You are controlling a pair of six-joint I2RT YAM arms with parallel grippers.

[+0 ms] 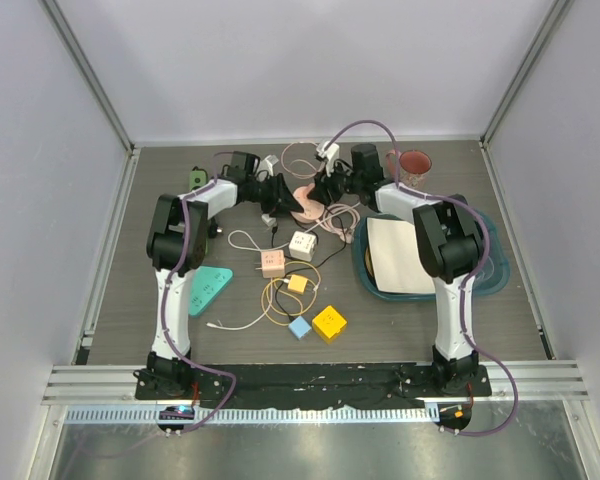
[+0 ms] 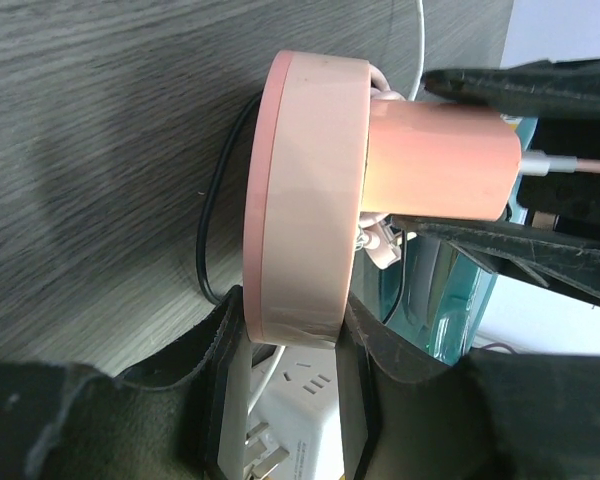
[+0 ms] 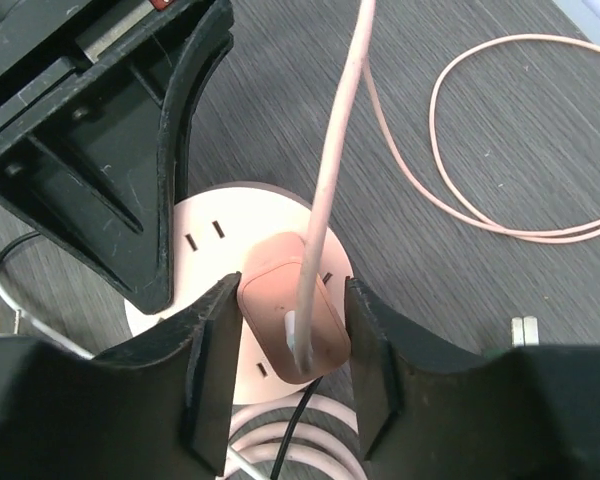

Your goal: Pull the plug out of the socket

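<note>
"Top external view first. Surface and room?"

"Dark wood-grain table, boxed in on left, right and far sides by plain pale walls. Metal rail along the near edge. Strewn mid-table with small plug blocks, among them a yellow block, and looped cables. On the right, a teal tray holding a white sheet."

"And the socket?"

"Round pink socket, far centre, held up off the table between the two arms. Pink plug seated in its top face. Pink cable rising from the plug, with loops lying on the wood beside."

"Grippers?"

"Left gripper narrowed onto the socket's rim, one finger on each side. Right gripper closing in on the plug, pads either side of it."
</note>
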